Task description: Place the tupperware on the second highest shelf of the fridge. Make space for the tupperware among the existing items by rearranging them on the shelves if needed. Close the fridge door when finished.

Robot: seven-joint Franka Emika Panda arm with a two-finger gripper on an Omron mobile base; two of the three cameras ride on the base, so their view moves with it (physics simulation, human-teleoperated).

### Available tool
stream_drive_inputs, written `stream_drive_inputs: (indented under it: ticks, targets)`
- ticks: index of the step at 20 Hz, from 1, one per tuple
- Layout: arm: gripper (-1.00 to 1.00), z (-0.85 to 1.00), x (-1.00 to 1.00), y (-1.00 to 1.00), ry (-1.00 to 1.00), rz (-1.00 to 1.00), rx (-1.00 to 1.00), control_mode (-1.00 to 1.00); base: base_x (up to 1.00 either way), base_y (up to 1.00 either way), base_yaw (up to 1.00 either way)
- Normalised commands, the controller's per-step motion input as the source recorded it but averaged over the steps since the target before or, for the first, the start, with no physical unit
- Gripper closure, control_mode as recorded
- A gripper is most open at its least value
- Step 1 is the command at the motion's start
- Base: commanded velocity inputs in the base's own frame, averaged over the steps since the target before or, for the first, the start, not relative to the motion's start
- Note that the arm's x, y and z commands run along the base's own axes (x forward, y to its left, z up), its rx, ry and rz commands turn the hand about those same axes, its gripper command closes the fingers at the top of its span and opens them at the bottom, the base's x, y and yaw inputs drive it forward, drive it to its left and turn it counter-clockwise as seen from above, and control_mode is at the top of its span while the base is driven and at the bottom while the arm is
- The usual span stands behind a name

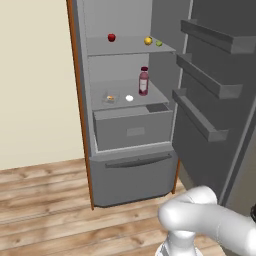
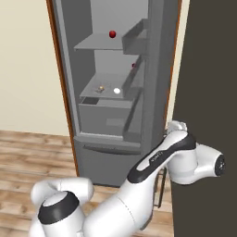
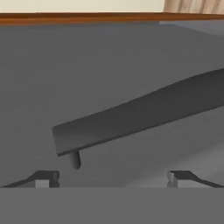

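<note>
Claw (image 3: 113,178) nearest, jaws wide, empty, facing grey fridge door (image 3: 109,78) w/ dark handle bar; fridge (image 1: 131,175) open; 2 shelves; tupperware (image 1: 110,98) on lower shelf (image 1: 155,94) beside 1 white round thing (image 1: 129,98), 1 bottle (image 1: 144,81); upper shelf (image 1: 132,47): 1 apple (image 1: 111,37), 1 orange-yellow fruit (image 1: 148,41), 1 lime (image 1: 159,43); box prob. light, rigid, slick; grip across short sides.

Clear tupperware (image 1: 110,98) on lower shelf (image 1: 150,95), fridge door (image 1: 220,100) open

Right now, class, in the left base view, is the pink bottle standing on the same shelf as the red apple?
No, the bottle stands one shelf below the apple.
</note>
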Motion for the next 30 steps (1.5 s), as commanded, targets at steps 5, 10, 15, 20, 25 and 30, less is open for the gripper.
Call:
stream_drive_inputs:
  ticks: [5, 10, 15, 20, 25, 30]
  targets:
    - [-1.0, 0.0, 0.28, 1.0, -0.01, 0.0, 0.0, -1.0, 0.0, 0.0, 0.0]
    - [-1.0, 0.0, 0.33, 1.0, -0.01, 0.0, 0.0, -1.0, 0.0, 0.0, 0.0]
    - [-1.0, 0.0, 0.25, 1.0, -0.03, 0.0, 0.0, -1.0, 0.0, 0.0, 0.0]
    - [-1.0, 0.17, 0.12, 1.0, 0.0, 0.0, 0.0, -1.0, 0.0, 0.0, 0.0]
    - [-1.0, 0.74, 0.05, 1.0, 0.0, 0.0, 0.0, -1.0, 0.0, 0.0, 0.0]
    - [-1.0, 0.91, 0.2, 0.88, -0.01, 0.0, 0.0, -1.0, 0.0, 0.0, 0.0]
